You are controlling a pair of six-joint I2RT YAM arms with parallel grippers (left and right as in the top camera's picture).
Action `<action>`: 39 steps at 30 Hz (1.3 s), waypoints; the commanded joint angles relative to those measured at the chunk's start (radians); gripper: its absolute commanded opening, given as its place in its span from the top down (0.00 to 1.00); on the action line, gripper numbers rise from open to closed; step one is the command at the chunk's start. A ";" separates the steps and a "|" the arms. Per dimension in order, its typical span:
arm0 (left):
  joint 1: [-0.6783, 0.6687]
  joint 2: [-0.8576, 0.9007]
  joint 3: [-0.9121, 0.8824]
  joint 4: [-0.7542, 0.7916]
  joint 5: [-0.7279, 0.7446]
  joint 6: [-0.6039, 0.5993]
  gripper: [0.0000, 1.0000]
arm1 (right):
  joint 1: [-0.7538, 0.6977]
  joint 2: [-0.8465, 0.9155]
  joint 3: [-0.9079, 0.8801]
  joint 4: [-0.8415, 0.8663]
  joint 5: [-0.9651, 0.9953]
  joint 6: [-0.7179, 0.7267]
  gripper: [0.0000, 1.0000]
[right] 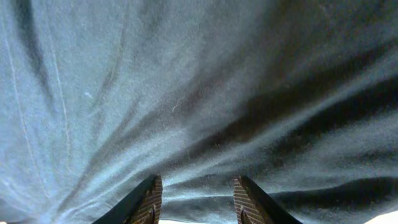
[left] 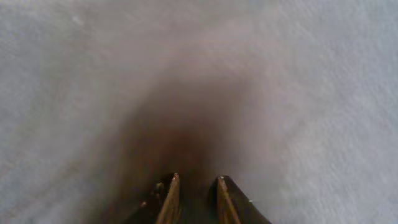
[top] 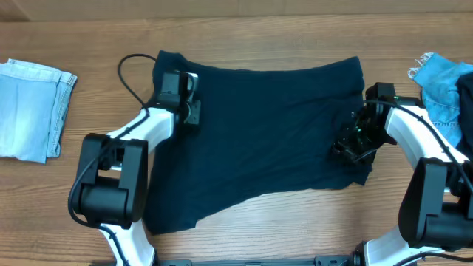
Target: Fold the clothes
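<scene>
One navy garment [top: 266, 140] spread out on bench [top: 244, 29]; right pincer [right: 198, 190] parted over its creases; left pincer [left: 196, 190] almost together, cannot tell whether pinching cloth.

Pale wood-grain table [top: 259, 18] under even light.

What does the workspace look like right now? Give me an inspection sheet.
Surface: wooden table.
Job's things: navy garment spread flat, lower edge slanted; pale blue denim piece folded at left; brighter blue denim piece at right edge.
Clutter: nothing seen.
Grippers: left gripper down on the navy fabric, jaws narrow, grip unclear; right gripper over the fabric, jaws apart.
Cables: black cable looped at the garment's left edge.
Surroundings: nothing seen.
</scene>
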 commanded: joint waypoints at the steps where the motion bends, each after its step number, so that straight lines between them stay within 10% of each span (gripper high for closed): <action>1: 0.080 0.074 0.004 0.066 -0.005 0.002 0.82 | 0.003 -0.004 -0.004 -0.013 -0.002 -0.061 0.58; 18: 0.241 0.210 0.256 0.145 0.024 -0.003 0.82 | 0.041 -0.004 -0.006 0.040 -0.010 -0.126 0.59; 31: 0.243 0.210 0.256 0.071 0.017 0.064 0.83 | -0.044 -0.004 -0.161 0.048 0.464 0.331 0.83; 36: 0.243 0.210 0.256 0.071 0.017 0.068 0.83 | -0.169 -0.006 -0.089 0.086 0.508 0.310 0.77; 39: 0.243 0.210 0.256 0.071 0.016 0.068 0.82 | -0.173 -0.006 -0.037 0.106 0.447 0.232 0.56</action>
